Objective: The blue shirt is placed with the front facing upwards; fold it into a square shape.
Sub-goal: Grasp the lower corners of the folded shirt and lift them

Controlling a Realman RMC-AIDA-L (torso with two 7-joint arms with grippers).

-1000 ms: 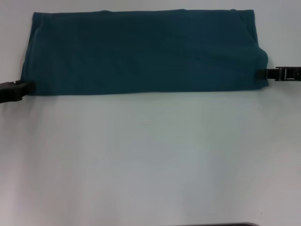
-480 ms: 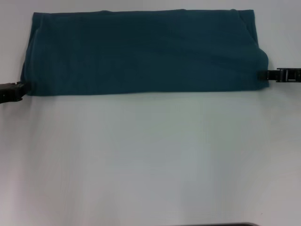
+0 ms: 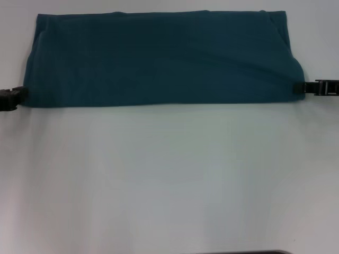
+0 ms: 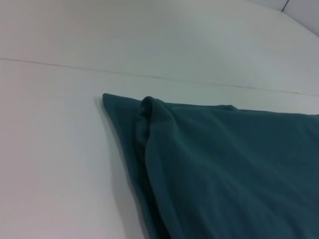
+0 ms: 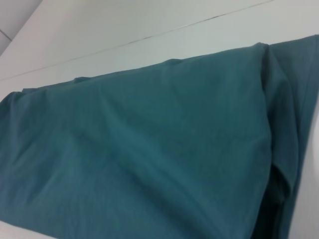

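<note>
Head view is showing my two arms easing outward at the ends of the blue shirt point(image 3: 159, 58): a second ago both grippers were reaching a little farther in along its short edges, and now my left gripper point(image 3: 11, 98) is sitting at the near-left corner and my right gripper point(image 3: 318, 88) is at the near-right corner, where the cloth is bulging slightly. I am reading that as the band being drawn straight after the lengthwise fold, so the long band is probably finished and the crosswise folds toward a square are what is left.

The shirt is lying as a wide, flat band across the far part of the white table point(image 3: 169, 180), plain teal side up, no lettering showing. It is stretching between my two grippers, its near edge running straight. My left wrist camera is looking at layered cloth at the corner; my right one is looking across the smooth top layer.

Whether my fingers are parted or closed, I cannot tell, and I am seeing no cloth lifted by either side.
</note>
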